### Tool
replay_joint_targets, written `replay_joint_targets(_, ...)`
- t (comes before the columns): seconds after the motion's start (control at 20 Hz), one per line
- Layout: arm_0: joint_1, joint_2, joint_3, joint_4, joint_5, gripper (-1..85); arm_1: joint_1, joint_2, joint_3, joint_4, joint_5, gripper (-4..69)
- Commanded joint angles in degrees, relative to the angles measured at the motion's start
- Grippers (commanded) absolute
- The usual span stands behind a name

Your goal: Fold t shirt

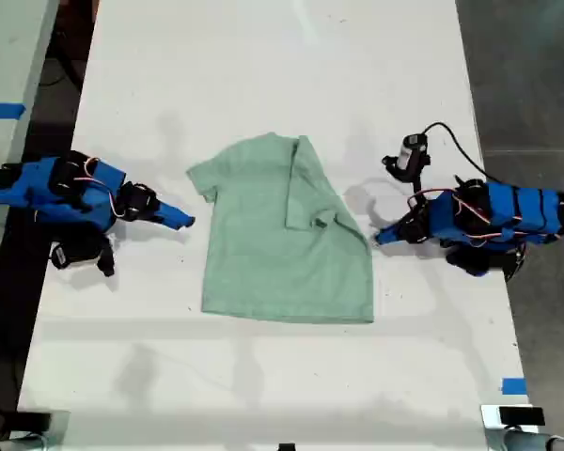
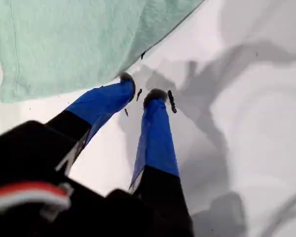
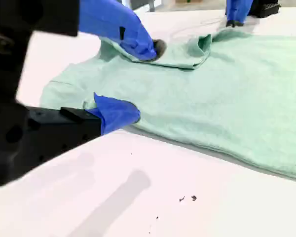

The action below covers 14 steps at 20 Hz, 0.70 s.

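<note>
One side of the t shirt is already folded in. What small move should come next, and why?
Probably ease my second gripper forward and close it on the unfolded edge of the t shirt. Its jaws stand open at that edge, holding nothing, and that side lies flat.

My first pincer (image 2: 140, 94) rests low, its tips slightly parted. My second pincer (image 3: 138, 79) is half open, both arms stretched inward
</note>
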Motion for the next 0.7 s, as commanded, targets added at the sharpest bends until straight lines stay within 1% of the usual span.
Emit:
replay_joint_targets(0.0,-5.62,0.35,-1.23,0.18,-2.11,-0.1,12.04,0.53,2.99,-1.49,13.27,3.3)
replay_joint_targets(0.05,-5.45,0.35,-1.23,0.18,-2.11,-0.1,11.69,0.53,2.99,-1.49,10.81,3.3)
replay_joint_targets(0.15,-4.75,0.35,-1.49,0.35,-1.93,-0.1,10.72,0.53,2.99,-1.49,10.02,3.3)
replay_joint_targets(0.2,-4.66,0.35,-1.58,0.53,-2.11,-0.1,10.63,0.53,2.99,-1.49,6.06,3.3)
replay_joint_targets(0.25,-4.57,0.35,-1.76,0.70,-2.20,-0.1,10.63,0.53,2.99,-1.49,-0.35,3.3)
replay_joint_targets(0.3,-4.48,0.35,-1.85,0.79,-2.20,-0.1,10.46,0.53,2.99,-1.49,-0.97,3.2)
replay_joint_targets(0.35,-4.13,0.35,-1.85,0.79,-2.20,-0.2,10.02,0.53,2.99,-1.49,-0.53,3.2)
replay_joint_targets(0.4,-2.81,0.35,-1.85,-0.26,-2.20,-0.2,9.67,0.53,2.99,-1.49,-0.35,3.2)
replay_joint_targets(0.45,-3.43,0.35,-2.46,-1.49,-2.29,-0.2,9.67,0.53,2.99,-1.49,0.26,3.1)
replay_joint_targets(0.65,-2.20,-4.92,-14.50,0.97,-2.81,-0.3,10.20,0.53,2.99,-1.49,6.50,3.1)
